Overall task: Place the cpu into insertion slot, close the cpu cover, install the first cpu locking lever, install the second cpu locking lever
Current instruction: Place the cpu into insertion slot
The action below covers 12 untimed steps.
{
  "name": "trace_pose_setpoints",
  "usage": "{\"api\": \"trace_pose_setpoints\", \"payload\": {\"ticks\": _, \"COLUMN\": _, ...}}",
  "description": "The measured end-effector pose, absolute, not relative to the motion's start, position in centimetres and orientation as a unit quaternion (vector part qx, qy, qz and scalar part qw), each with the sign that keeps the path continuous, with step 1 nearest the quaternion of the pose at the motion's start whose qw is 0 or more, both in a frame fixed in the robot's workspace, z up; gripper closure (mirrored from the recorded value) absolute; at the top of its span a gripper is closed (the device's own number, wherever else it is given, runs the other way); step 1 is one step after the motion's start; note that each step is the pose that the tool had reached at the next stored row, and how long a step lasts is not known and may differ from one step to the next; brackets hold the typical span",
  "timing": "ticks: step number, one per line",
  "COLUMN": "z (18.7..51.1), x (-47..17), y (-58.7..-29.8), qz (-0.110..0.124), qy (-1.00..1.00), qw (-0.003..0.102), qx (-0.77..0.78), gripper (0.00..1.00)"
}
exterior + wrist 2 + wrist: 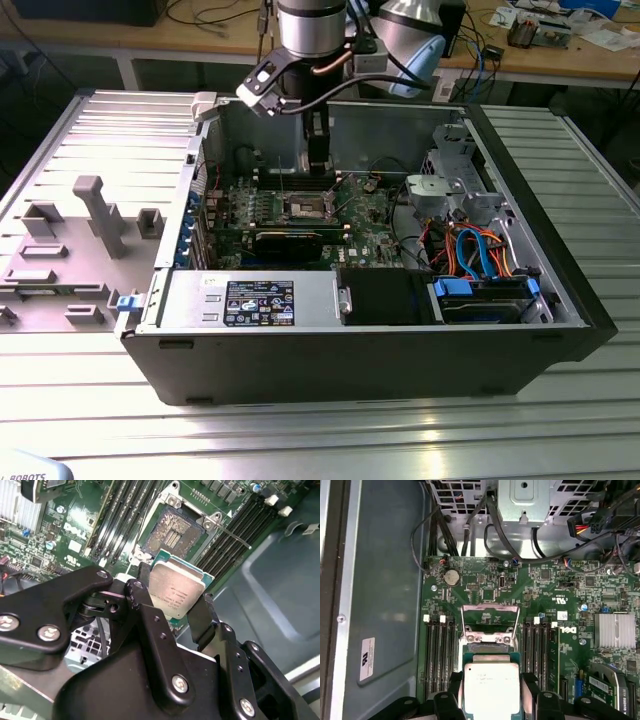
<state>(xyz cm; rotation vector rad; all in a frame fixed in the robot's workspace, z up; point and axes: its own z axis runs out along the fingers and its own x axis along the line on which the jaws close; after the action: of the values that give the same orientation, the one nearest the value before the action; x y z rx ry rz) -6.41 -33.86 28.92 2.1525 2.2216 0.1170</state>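
Inside the open computer case (350, 365), I see my pincer (175, 597) pinching the cpu (491, 687) by its edges, above the bare insertion slot (172, 532), cpu cover (490, 608) raised.

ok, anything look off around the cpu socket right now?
Nothing stands out. The cpu sits flat and square in the gripper, above the insertion slot, which is bare. The cpu cover is swung up out of the way, and no cable lies across the slot.

cpu (177, 592) between jaws | above insertion slot (172, 532), seemingly apart | slot on motherboard (470, 575) inside case (400, 350)
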Motion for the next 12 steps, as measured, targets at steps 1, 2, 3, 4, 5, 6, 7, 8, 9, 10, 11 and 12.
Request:
{"api": "trace_pose_setpoints", "payload": {"ticks": 1, "z": 28.7, "x": -6.4, "y": -33.9, "qz": 0.038, "qy": 0.717, "qw": 0.023, "qx": 0.695, "gripper": 0.45}}
{"api": "trace_pose_setpoints", "payload": {"ticks": 2, "z": 28.5, "x": -6.4, "y": -33.9, "qz": 0.038, "qy": 0.717, "qw": 0.023, "qx": 0.695, "gripper": 0.45}}
{"api": "trace_pose_setpoints", "payload": {"ticks": 3, "z": 28.3, "x": -6.4, "y": -33.9, "qz": 0.038, "qy": 0.717, "qw": 0.023, "qx": 0.695, "gripper": 0.45}}
{"api": "trace_pose_setpoints", "payload": {"ticks": 4, "z": 28.0, "x": -6.5, "y": -33.9, "qz": 0.038, "qy": 0.717, "qw": 0.023, "qx": 0.695, "gripper": 0.45}}
{"api": "trace_pose_setpoints", "payload": {"ticks": 5, "z": 27.6, "x": -6.5, "y": -33.9, "qz": 0.038, "qy": 0.717, "qw": 0.023, "qx": 0.695, "gripper": 0.45}}
{"api": "trace_pose_setpoints", "payload": {"ticks": 6, "z": 27.2, "x": -6.5, "y": -33.9, "qz": 0.038, "qy": 0.717, "qw": 0.023, "qx": 0.695, "gripper": 0.45}}
{"api": "trace_pose_setpoints", "payload": {"ticks": 7, "z": 26.9, "x": -6.6, "y": -33.9, "qz": 0.038, "qy": 0.717, "qw": 0.023, "qx": 0.695, "gripper": 0.45}}
{"api": "trace_pose_setpoints", "payload": {"ticks": 8, "z": 26.7, "x": -6.6, "y": -33.9, "qz": 0.038, "qy": 0.717, "qw": 0.023, "qx": 0.695, "gripper": 0.45}}
{"api": "trace_pose_setpoints", "payload": {"ticks": 9, "z": 26.5, "x": -6.7, "y": -33.9, "qz": 0.038, "qy": 0.717, "qw": 0.023, "qx": 0.695, "gripper": 0.45}}
{"api": "trace_pose_setpoints", "payload": {"ticks": 10, "z": 26.1, "x": -6.7, "y": -33.9, "qz": 0.038, "qy": 0.717, "qw": 0.023, "qx": 0.695, "gripper": 0.45}}
{"api": "trace_pose_setpoints", "payload": {"ticks": 11, "z": 26.0, "x": -6.7, "y": -33.9, "qz": 0.038, "qy": 0.717, "qw": 0.023, "qx": 0.695, "gripper": 0.45}}
{"api": "trace_pose_setpoints", "payload": {"ticks": 12, "z": 25.8, "x": -6.7, "y": -33.9, "qz": 0.038, "qy": 0.717, "qw": 0.023, "qx": 0.695, "gripper": 0.45}}
